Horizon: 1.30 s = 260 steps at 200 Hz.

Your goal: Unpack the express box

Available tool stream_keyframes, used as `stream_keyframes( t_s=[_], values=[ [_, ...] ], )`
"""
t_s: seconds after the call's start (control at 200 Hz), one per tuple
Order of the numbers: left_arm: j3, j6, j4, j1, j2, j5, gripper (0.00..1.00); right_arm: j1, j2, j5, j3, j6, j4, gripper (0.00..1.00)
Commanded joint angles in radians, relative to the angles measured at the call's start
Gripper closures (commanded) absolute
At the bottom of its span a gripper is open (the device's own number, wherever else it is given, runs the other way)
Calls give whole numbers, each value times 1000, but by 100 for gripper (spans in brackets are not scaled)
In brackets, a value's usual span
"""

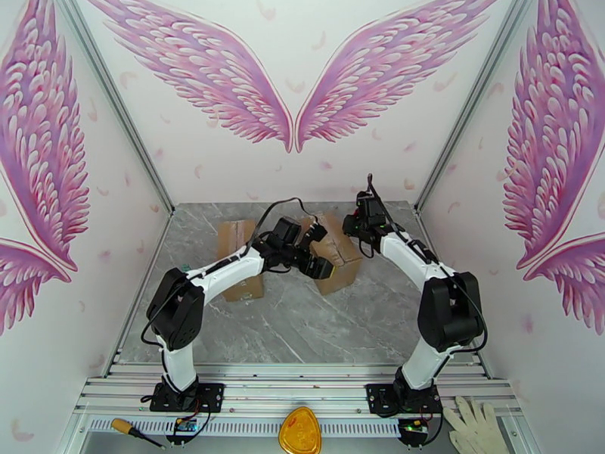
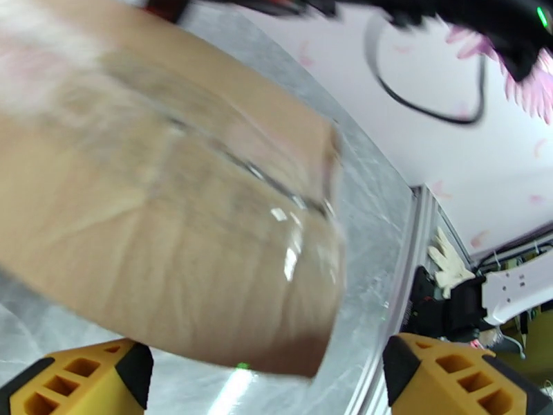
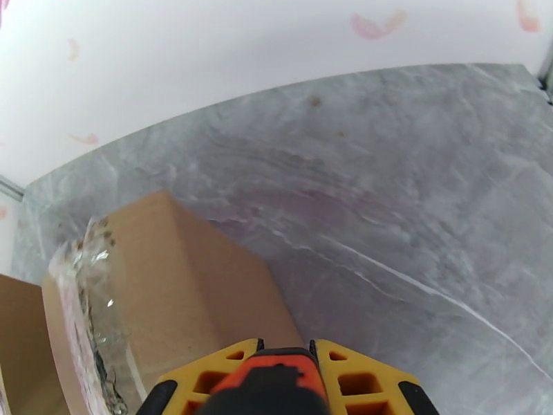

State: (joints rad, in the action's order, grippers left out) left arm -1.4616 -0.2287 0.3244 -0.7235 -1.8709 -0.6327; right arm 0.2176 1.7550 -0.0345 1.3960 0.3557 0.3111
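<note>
Left of centre, near the back edge of the desk [image 1: 302, 327], a plain cardboard box [image 1: 234, 234] lies under the left arm. The left hand [image 1: 318, 262] is released, fingers [image 2: 90, 378] spread wide, right up against the taped express box [image 1: 344, 255] mid-back. The right hand [image 1: 361, 227] is clenched on an orange-and-black tool [image 3: 276, 371], probably a cutter, at the box's right side. This looks like the tape-cutting step. Next, I'd say: tool onto the seam, left hand steadying.
</note>
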Motion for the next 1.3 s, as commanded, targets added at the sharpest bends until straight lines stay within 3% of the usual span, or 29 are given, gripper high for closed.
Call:
stream_keyframes(
  t_s=[0.0, 0.18, 0.575, 0.73, 0.89, 1.029, 1.114, 1.294],
  values=[
    [25, 21, -55, -40, 69, 0, 5, 61, -3, -275, 45, -6, -4, 100],
    [11, 160, 96, -84, 128, 84, 4, 57, 4, -334, 81, -53, 54, 100],
    [8, 509, 317, -99, 292, 318, 1, 20, -99, -191, 109, 12, 69, 100],
    [39, 605, 275, -100, 345, 400, 1, -9, -171, -156, 75, 95, 80, 100],
    [47, 783, 162, -102, 358, 597, 1, -112, -378, -187, -149, 296, -15, 100],
    [59, 994, 88, -99, 334, 560, 1, -174, -574, -204, -363, 446, -69, 100],
    [65, 1118, 114, -97, 324, 464, 1, -183, -685, -200, -478, 523, -101, 100],
    [56, 1215, 182, -95, 282, 339, 1, -184, -830, -214, -654, 660, -181, 100]
  ],
)
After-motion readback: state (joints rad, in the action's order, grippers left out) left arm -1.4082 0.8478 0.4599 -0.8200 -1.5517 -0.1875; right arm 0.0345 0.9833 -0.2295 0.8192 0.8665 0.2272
